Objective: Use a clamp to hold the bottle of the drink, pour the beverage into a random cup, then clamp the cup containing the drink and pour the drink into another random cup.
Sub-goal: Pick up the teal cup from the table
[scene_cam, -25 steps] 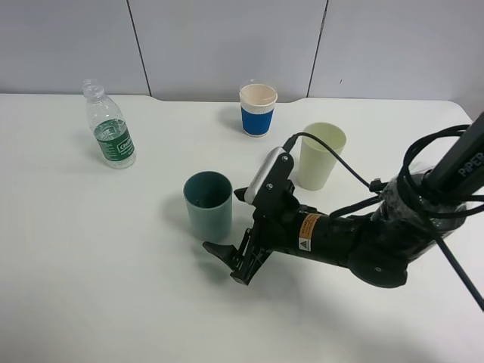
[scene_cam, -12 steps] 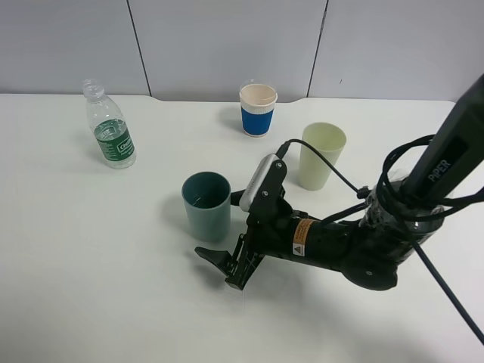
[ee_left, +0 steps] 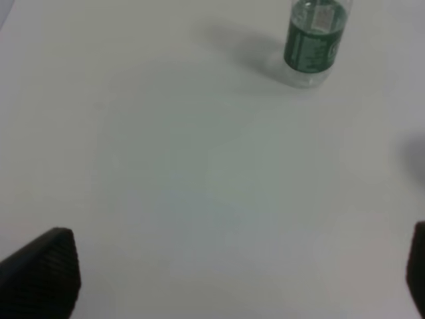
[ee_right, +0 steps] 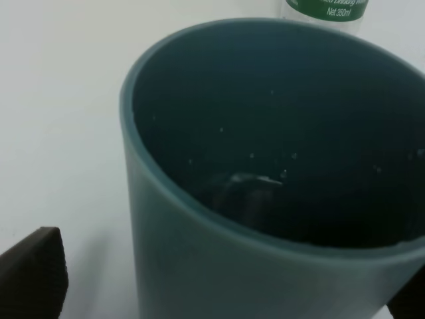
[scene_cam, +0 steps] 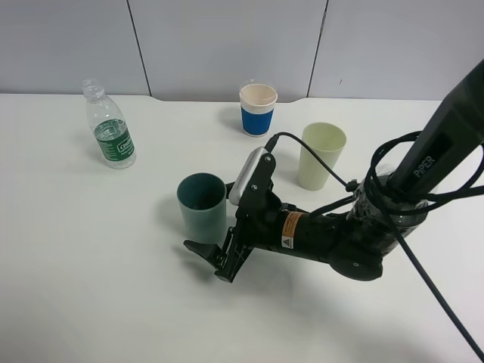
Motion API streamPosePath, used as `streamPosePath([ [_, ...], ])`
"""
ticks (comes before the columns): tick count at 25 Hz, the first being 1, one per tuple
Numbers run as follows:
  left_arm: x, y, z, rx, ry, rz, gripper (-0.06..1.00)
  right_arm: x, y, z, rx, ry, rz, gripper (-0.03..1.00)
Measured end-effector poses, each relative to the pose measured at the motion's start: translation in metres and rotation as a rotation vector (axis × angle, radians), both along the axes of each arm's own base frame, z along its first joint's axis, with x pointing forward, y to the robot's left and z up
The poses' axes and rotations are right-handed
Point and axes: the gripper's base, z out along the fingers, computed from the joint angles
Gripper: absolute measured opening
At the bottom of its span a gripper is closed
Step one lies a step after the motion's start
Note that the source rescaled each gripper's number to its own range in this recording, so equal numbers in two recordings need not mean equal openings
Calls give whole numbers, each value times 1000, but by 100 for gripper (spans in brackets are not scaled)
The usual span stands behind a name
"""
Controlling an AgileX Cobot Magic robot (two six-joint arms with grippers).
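Loosely, right gripper [scene_cam: 208,238] fingers [ee_right: 33,272] spread astride teal cup [scene_cam: 202,208], left gripper [ee_left: 229,272] gaping, empty

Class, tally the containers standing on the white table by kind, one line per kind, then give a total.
Cups: 3 (teal cylindrical plastic cup, tall pale yellow-green plastic cup, white paper cup with blue sleeve)
Bottles: 1 (small clear plastic bottle with green label)
Total: 4
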Motion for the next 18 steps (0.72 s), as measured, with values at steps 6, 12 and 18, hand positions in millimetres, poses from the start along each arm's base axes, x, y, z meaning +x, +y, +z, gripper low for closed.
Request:
streamPosePath([
  [6, 0, 0, 0, 0, 0, 0, 100, -1, 0, 0, 0, -1, 13, 77],
  [12, 0, 0, 0, 0, 0, 0, 100, -1, 1, 1, 16, -2, 17, 77],
  [18, 0, 0, 0, 0, 0, 0, 100, -1, 2, 3, 35, -12, 13, 77],
])
